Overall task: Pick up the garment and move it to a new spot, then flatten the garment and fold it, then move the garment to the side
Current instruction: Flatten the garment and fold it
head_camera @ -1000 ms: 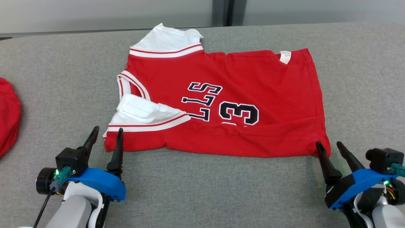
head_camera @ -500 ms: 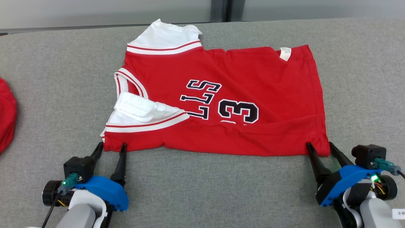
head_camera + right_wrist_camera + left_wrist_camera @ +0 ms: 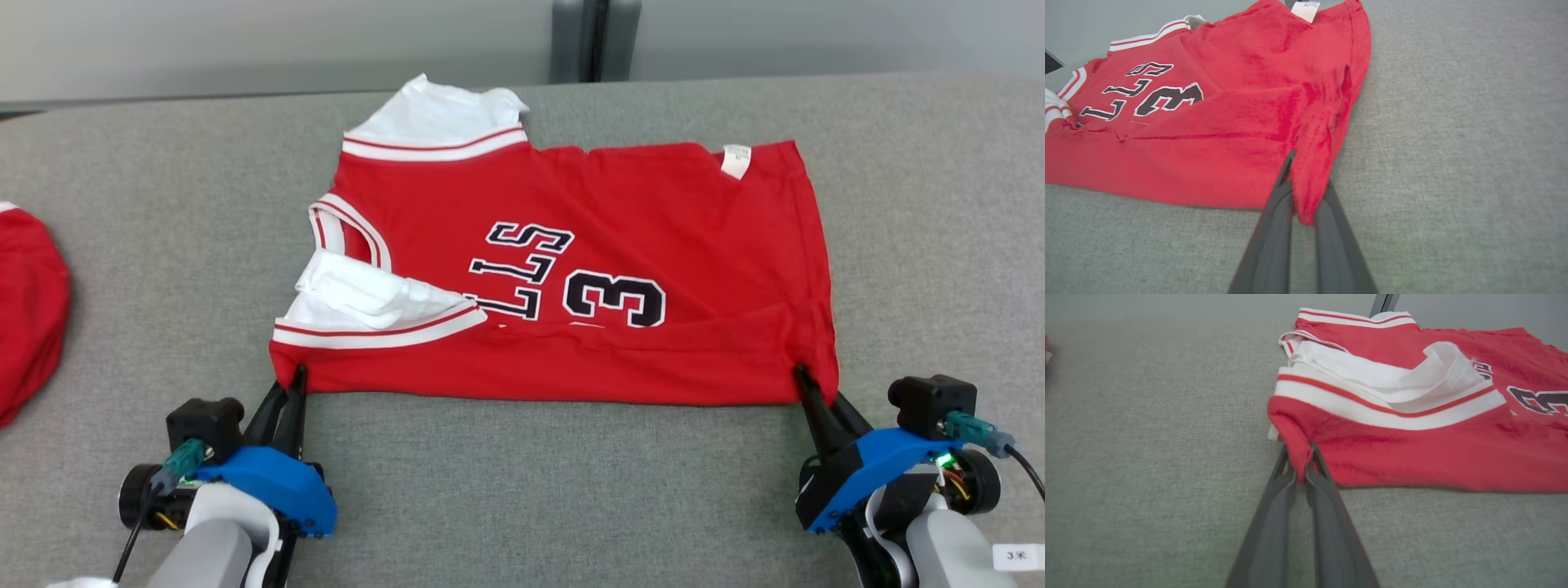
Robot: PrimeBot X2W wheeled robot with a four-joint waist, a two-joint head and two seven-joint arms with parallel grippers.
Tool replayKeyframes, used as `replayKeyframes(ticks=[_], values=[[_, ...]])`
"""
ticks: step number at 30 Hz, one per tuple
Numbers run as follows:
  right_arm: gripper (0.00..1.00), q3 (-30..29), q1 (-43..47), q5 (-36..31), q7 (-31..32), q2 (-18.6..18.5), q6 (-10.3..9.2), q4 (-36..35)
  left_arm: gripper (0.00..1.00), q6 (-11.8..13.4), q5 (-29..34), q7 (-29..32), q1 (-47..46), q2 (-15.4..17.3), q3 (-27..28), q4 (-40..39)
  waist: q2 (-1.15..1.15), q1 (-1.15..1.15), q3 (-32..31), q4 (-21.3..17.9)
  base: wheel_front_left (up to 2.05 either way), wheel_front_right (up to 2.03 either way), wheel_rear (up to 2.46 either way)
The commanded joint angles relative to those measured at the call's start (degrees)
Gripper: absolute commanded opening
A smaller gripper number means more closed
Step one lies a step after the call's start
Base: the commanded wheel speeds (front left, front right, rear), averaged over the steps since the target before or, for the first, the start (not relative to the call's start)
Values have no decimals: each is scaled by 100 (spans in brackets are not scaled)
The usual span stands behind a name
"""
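- Garment [image 3: 571,269]: a red jersey of soft knit cloth, lying spread out on the grey woven surface [image 3: 531,490], with its collar end toward the robot's left and its hem toward the right.
- Its sleeves are white with red-striped white bands. The near sleeve [image 3: 367,298] is folded back on itself in a loose, puffed flap, and the far sleeve [image 3: 437,114] lies flat at the back edge.
- Black lettering [image 3: 522,265] outlined in white and a large "3" [image 3: 614,300] sit mid-cloth, turned sideways in the head view.
- A small white label [image 3: 735,161] lies near the far right corner, close to the stitched hem.
- The near long edge is doubled over, making a thick straight border with shallow creases.
- The left gripper [image 3: 292,382] sits at the near left corner. In the left wrist view its long, dark, tapering fingers [image 3: 1274,522] are clenched on a pinch of red cloth just below the striped band.
- The right gripper [image 3: 816,388] sits at the near right corner. In the right wrist view its fingers [image 3: 1274,237] are clamped on the hem corner, which bunches into a raised, wrinkled ridge.
- The garment stretches between the two grippers, with the rest of it lying on the surface.
- Another red cloth [image 3: 28,310], rounded in outline, lies at the far left edge, well apart from the jersey.
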Motion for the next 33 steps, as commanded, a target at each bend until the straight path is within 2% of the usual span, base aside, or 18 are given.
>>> replayKeyframes(ticks=[1, 9, 19, 24, 29, 30, 31, 33], values=[[0, 17, 67, 48, -46, -26, 3, -2, 0, 48, -30, -63, 109, 22, 74, -61, 0, 0, -84, -19, 0, 0, 0], [0, -28, 609, 301, -48, 15, 2, -231, 0, 336, -73, -163, 968, 34, 261, -767, 0, 0, -556, 128, 0, 0, 0], [0, -250, 1687, 304, 254, 177, 2, -1021, 0, 822, -146, -166, 2244, -1, 333, -1862, 0, 0, -867, 355, 0, 0, 0], [0, -408, 2116, 235, 511, 227, 2, -1481, 0, 942, -163, -73, 2503, 22, 276, -2181, 0, 0, -883, 421, 0, 0, 0], [0, -481, 2248, 157, 693, 247, 2, -1657, 0, 971, -180, -4, 2568, -1, 238, -2266, 0, 0, -828, 383, 0, 0, 0], [4, -476, 2262, 147, 744, 260, 2, -1665, 8, 972, -200, -14, 2580, -2, 257, -2247, 0, 0, -830, 363, 0, 0, 0], [100, -466, 2243, 115, 803, 279, 2, -1662, 100, 982, -201, -53, 2582, -19, 287, -2175, 0, 0, -836, 315, 0, 0, 0], [100, -496, 2134, 42, 704, 296, 3, -1692, 100, 990, -115, -114, 2507, 1, 356, -2147, 0, 0, -854, 265, 0, 0, 0]])
